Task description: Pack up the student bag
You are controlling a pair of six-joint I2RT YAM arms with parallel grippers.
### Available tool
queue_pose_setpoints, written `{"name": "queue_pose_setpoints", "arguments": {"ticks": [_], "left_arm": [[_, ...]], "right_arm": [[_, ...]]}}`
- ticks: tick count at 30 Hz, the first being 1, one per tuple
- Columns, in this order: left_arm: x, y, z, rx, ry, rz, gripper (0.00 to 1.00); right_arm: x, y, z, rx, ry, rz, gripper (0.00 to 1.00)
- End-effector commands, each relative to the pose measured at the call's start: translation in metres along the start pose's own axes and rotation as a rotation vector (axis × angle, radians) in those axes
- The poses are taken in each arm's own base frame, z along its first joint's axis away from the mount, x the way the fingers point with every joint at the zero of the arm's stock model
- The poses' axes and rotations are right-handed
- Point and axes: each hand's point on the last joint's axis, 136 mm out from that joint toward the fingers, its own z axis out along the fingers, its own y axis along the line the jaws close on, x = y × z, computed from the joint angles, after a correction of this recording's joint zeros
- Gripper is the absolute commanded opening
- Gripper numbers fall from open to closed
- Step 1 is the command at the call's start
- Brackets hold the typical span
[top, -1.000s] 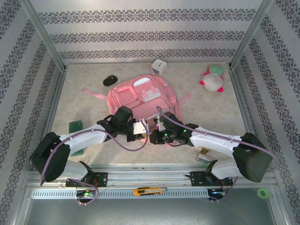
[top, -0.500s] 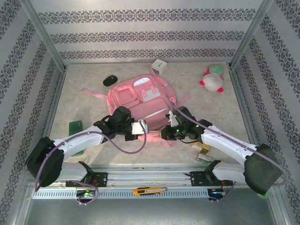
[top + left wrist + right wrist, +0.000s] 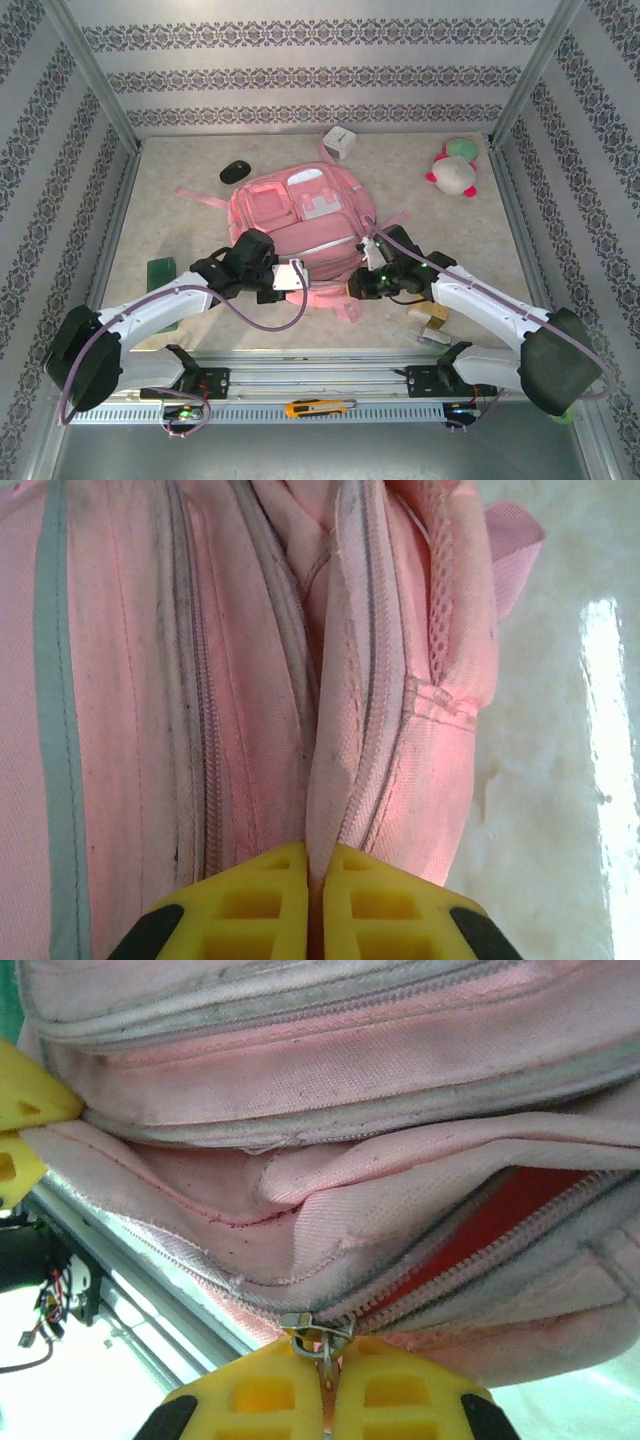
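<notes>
The student bag (image 3: 300, 215), a big pink backpack, lies flat in the middle of the table with its front pockets up. At its near edge my left gripper (image 3: 297, 277) is shut on a fold of the bag's fabric (image 3: 330, 780) beside a zip; the yellow fingertips (image 3: 270, 880) pinch it tight. My right gripper (image 3: 352, 287) is at the same near edge, a little to the right, shut on the metal zip pull (image 3: 318, 1328). Beyond the pull the zip (image 3: 480, 1235) gapes and shows a red lining. The left gripper's yellow fingers (image 3: 18, 1110) show at the left of the right wrist view.
A black mouse (image 3: 235, 172) and a white cube (image 3: 340, 142) lie behind the bag, with a plush toy (image 3: 455, 170) at the back right. A green object (image 3: 160, 271) lies at the left and a small tan object (image 3: 432, 318) under the right arm. An orange knife (image 3: 318, 408) rests on the front rail.
My right gripper has travelled right along the bag's near edge with the zip pull, and the zip has opened. My left gripper has closed on the fabric and drawn slightly to the left.
</notes>
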Motion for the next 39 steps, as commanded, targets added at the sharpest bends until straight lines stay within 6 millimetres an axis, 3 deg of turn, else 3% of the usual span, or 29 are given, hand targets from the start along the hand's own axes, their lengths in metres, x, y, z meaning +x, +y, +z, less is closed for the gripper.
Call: {"name": "queue_pose_setpoints", "arguments": {"ticks": [1,5,12,14,19,24,30,33,35,37,39], "left_arm": [[0.056,-0.009,-0.016,0.021,0.257,-0.053,0.10],[0.069,-0.003,-0.022,-0.022,0.320,-0.062,0.15],[0.082,0.035,-0.028,-0.193,0.407,-0.112,0.17],[0.073,0.034,-0.029,-0.170,0.374,-0.121,0.25],[0.021,0.008,-0.037,-0.026,0.115,-0.126,0.53],[-0.012,-0.020,-0.033,0.063,-0.051,-0.050,0.59],[-0.041,-0.023,-0.007,0.086,-0.108,0.020,0.61],[-0.047,-0.029,0.008,0.134,-0.081,0.066,0.42],[-0.049,-0.023,0.018,0.114,-0.062,0.075,0.41],[-0.049,-0.016,0.027,0.085,-0.061,0.089,0.48],[-0.050,-0.015,0.031,0.086,-0.065,0.102,0.42]], "right_arm": [[0.014,0.009,0.009,-0.025,0.035,0.002,0.00],[0.016,0.018,0.018,-0.056,0.014,0.015,0.00],[0.019,0.050,0.041,-0.127,0.015,-0.010,0.00],[0.017,0.056,0.048,-0.142,0.016,-0.012,0.00],[0.014,0.064,0.049,-0.163,0.014,-0.026,0.00],[0.015,0.066,0.048,-0.166,0.024,-0.044,0.00],[0.014,0.062,0.044,-0.158,0.034,-0.051,0.00],[0.012,0.063,0.041,-0.160,0.033,-0.056,0.00],[0.012,0.062,0.039,-0.158,0.039,-0.059,0.00],[0.013,0.060,0.038,-0.156,0.047,-0.061,0.00],[0.011,0.060,0.036,-0.161,0.046,-0.061,0.00]]}}
